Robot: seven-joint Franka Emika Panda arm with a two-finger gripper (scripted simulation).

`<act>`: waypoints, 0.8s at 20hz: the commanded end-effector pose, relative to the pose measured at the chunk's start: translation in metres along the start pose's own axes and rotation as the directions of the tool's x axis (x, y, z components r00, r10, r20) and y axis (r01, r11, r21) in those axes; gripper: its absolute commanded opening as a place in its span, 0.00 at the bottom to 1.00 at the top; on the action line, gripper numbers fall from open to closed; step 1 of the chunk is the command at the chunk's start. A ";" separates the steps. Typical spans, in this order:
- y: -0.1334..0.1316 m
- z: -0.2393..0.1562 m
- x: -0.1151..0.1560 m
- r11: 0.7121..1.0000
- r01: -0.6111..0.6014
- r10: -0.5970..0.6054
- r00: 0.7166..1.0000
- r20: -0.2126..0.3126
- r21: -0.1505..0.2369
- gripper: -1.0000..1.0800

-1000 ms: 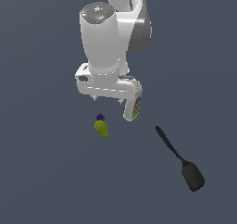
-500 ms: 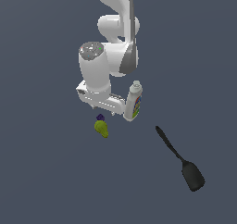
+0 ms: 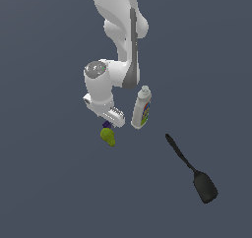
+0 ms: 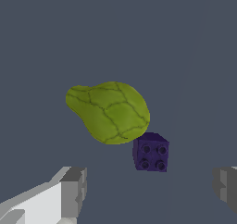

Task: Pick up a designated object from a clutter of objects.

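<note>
Purple block (image 4: 151, 152) — tiny, dark, four studs — touching the yellow-green lump (image 4: 109, 111).

The exterior view looks steeply down from afar. The wrist view looks down closely past the gripper (image 4: 148, 190); both share the green lump (image 3: 108, 136) below it.

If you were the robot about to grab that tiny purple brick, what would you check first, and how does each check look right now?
1. Gripper open: ok, fingers stand wide apart.
2. Purple block in sight: ok, studs visible.
3. Block between the fingers: ok, roughly centred.
4. Room around the block: not ok, the yellow-green lump sits right against it.
5. White bottle and black spatula out of the way: ok.
6. Height above the block: cannot tell.
</note>
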State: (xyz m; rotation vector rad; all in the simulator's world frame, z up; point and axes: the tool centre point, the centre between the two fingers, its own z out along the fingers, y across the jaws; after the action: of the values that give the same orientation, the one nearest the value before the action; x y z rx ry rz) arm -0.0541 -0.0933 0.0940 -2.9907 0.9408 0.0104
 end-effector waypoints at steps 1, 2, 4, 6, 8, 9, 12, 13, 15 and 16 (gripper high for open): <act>0.006 0.010 -0.002 0.999 -0.034 0.034 0.999 -0.004 -0.001 0.96; 0.009 0.013 -0.003 0.999 -0.044 0.044 0.999 -0.005 -0.002 0.96; 0.012 0.017 -0.004 0.998 -0.060 0.060 0.998 -0.007 -0.002 0.96; 0.014 0.020 -0.005 0.997 -0.071 0.071 0.997 -0.008 -0.003 0.96; 0.015 0.022 -0.006 0.997 -0.076 0.076 0.997 -0.008 -0.003 0.96; 0.015 0.022 -0.006 0.997 -0.077 0.077 0.997 -0.009 -0.003 0.96; 0.015 0.022 -0.006 0.997 -0.073 0.073 0.997 -0.007 -0.004 0.96; 0.015 0.024 -0.006 0.997 -0.073 0.073 0.997 -0.007 -0.004 0.96; 0.015 0.028 -0.006 0.997 -0.073 0.073 0.997 -0.007 -0.004 0.96; 0.015 0.031 -0.006 0.997 -0.074 0.074 0.997 -0.008 -0.004 0.96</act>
State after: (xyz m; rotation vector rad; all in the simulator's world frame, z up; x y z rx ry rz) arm -0.0674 -0.1019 0.0671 -2.9599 1.0521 0.0007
